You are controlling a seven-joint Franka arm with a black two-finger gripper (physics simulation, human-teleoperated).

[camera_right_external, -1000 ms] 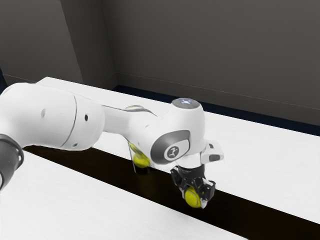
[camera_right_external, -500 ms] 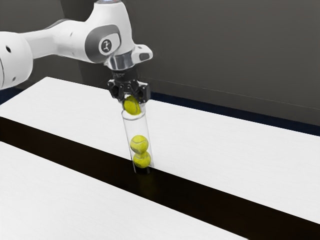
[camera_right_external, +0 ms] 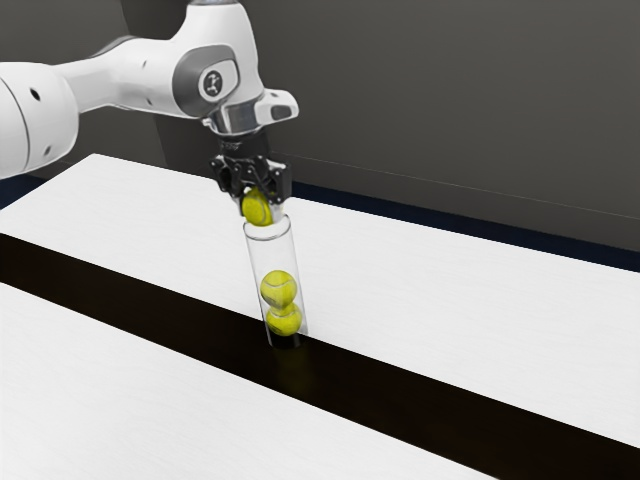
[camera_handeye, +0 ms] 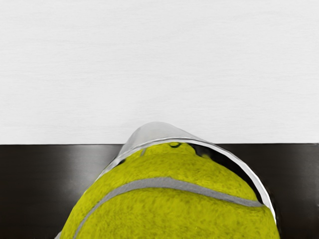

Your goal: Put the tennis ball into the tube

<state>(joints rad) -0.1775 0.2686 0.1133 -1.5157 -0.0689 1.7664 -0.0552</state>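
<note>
Just above the top of the clear tube [camera_right_external: 254, 262], the jaws hold a yellow tennis ball [camera_right_external: 256, 209], pinched between them from both sides. The ball is a bit toward the exterior view's left side of the tube's round mouth. It is not down inside. I can't tell if it touches the rim [camera_right_external: 288, 220]. The white arm [camera_right_external: 222, 60] comes in from the exterior view's left, and the jaws point down. The tube stands up on a dark stripe [camera_right_external: 400, 395] that runs across the white counter [camera_right_external: 450, 300], from the far left to the near right of the exterior view. Two more yellow balls are low in the tube, an upper ball [camera_right_external: 279, 287] sitting on a lower ball [camera_right_external: 284, 321]. In the wrist view, the held ball is big and fuzzy, with a gray line curving over it, and it hides much of the tube's mouth. Behind the counter are a dark blue floor [camera_right_external: 400, 213] and a plain gray wall [camera_right_external: 430, 100].
</note>
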